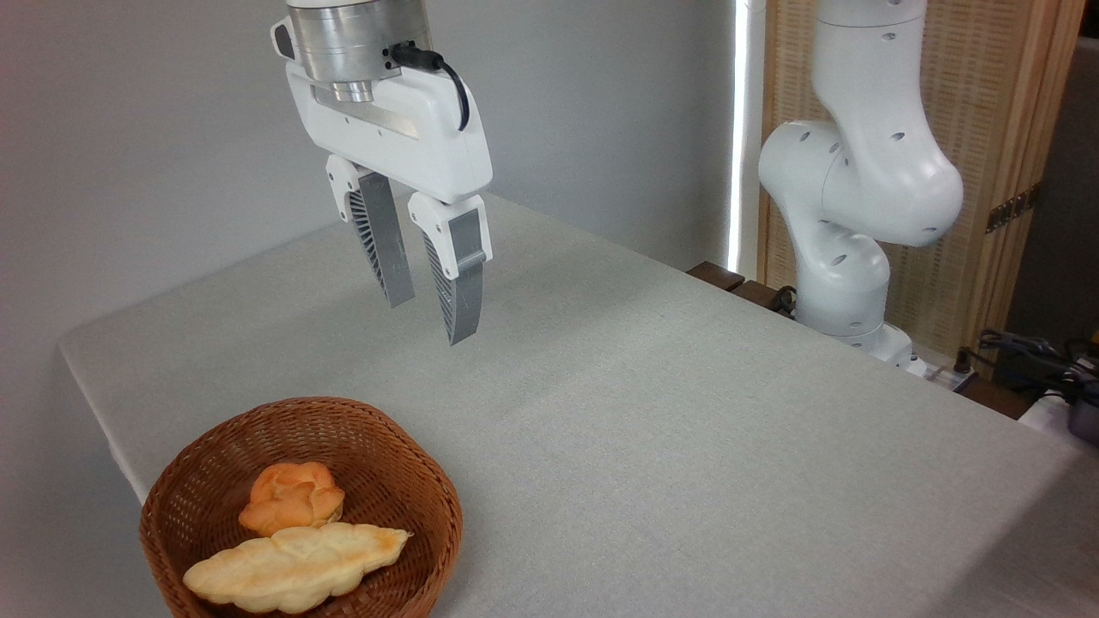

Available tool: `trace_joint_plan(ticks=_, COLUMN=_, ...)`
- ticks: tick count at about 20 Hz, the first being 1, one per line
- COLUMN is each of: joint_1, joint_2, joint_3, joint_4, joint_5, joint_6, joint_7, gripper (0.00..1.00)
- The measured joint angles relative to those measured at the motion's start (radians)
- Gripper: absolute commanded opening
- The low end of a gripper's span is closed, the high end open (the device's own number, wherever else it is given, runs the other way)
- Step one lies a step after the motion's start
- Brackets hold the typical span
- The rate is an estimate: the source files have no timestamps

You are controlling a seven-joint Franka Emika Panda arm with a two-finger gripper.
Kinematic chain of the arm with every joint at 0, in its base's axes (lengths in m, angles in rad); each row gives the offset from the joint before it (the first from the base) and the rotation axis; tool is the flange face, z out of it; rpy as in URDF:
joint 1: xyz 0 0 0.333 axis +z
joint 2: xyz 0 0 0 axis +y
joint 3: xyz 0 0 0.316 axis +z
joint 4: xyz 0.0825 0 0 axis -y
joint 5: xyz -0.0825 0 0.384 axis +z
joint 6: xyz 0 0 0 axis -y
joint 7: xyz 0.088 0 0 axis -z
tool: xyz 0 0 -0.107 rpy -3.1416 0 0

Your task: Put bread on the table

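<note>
The bread (292, 497), a small round orange-golden bun with a lumpy top, lies inside a brown wicker basket (429, 489) at the lower left. The table (687, 446) under its light grey-beige cloth fills most of the view. My gripper (427, 319) hangs high above the table, up and to the right of the basket, well apart from the bread. Its two grey fingers (455, 283) stand apart and hold nothing.
A longer pale yellow leaf-shaped loaf (296, 566) lies in the basket in front of the bun, touching it. The arm's white base (850, 215) stands at the table's far right edge. Cables (1030, 352) lie at the right behind the table.
</note>
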Motion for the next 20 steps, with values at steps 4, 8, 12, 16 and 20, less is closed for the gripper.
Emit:
trace_joint_plan(ticks=4, joint_1=0.0, joint_2=0.001, joint_3=0.0, joint_4=-0.001, joint_5=0.0, joint_6=0.0, joint_7=0.0, gripper=1.0)
trace_joint_plan(ticks=8, joint_1=0.0, joint_2=0.001, joint_3=0.0, joint_4=-0.002, joint_5=0.0, joint_6=0.0, joint_7=0.0, gripper=1.0)
trace_joint_plan(ticks=12, joint_1=0.0, joint_2=0.002, joint_3=0.0, joint_4=-0.002, joint_5=-0.001, joint_6=0.041, joint_7=0.0, gripper=1.0)
trace_joint_plan(ticks=16, joint_1=-0.001, joint_2=0.007, joint_3=0.0, joint_4=-0.003, joint_5=-0.004, joint_6=0.093, joint_7=0.0, gripper=1.0)
trace_joint_plan(ticks=20, joint_1=-0.003, joint_2=0.036, joint_3=-0.019, joint_4=-0.006, joint_5=-0.004, joint_6=0.182, joint_7=0.0, gripper=1.0)
